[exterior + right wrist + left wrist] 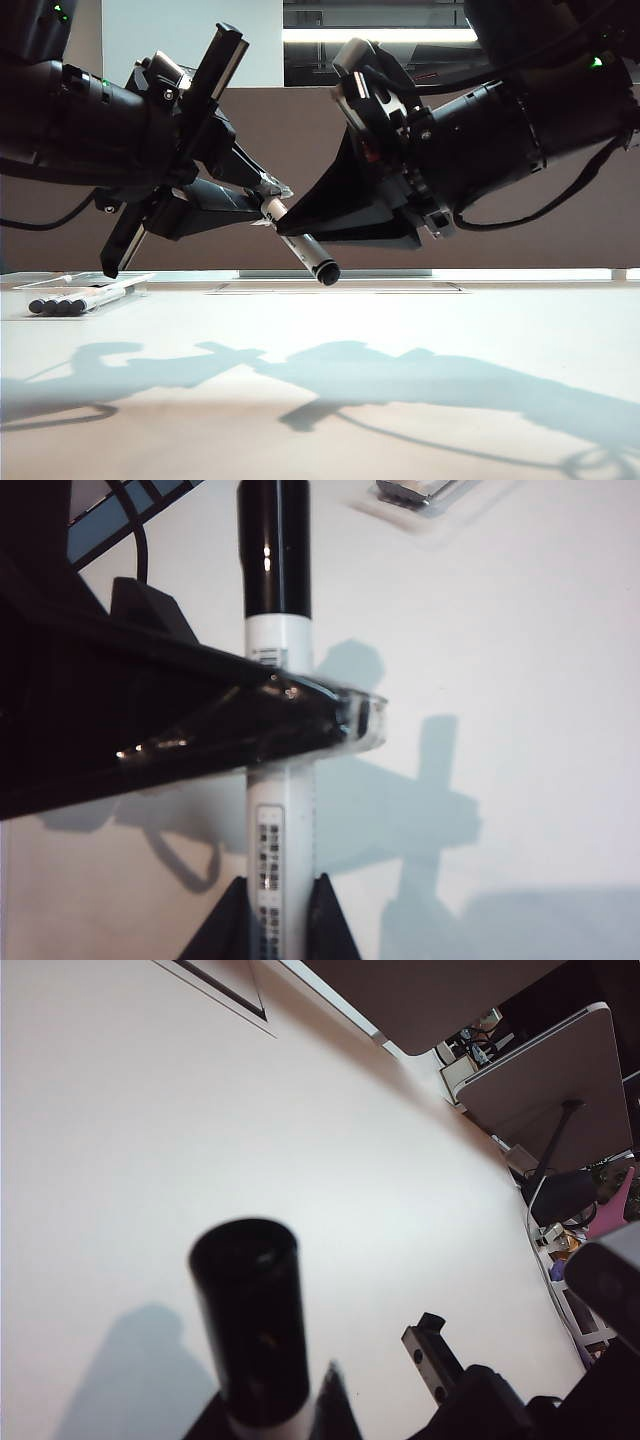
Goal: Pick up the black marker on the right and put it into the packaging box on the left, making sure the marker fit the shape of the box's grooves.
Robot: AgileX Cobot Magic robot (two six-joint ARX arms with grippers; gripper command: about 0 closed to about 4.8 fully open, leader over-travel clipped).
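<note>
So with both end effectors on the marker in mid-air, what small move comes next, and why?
Probably the right end effector should open. The black marker hangs tilted above the table, and the left end effector looks closed on its upper end. Releasing would finish the handover toward the packaging box on the left.

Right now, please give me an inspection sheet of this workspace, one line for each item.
Surface: pale table, arm shadows on it.
Job's things: black marker in the air, between both grippers; packaging box at far left, markers already inside.
Clutter: nothing seen.
Grippers: left gripper shut on the marker's white end; right gripper shut on its barrel.
Cables: black cable under the right arm.
Surroundings: office desk beyond the table.
</note>
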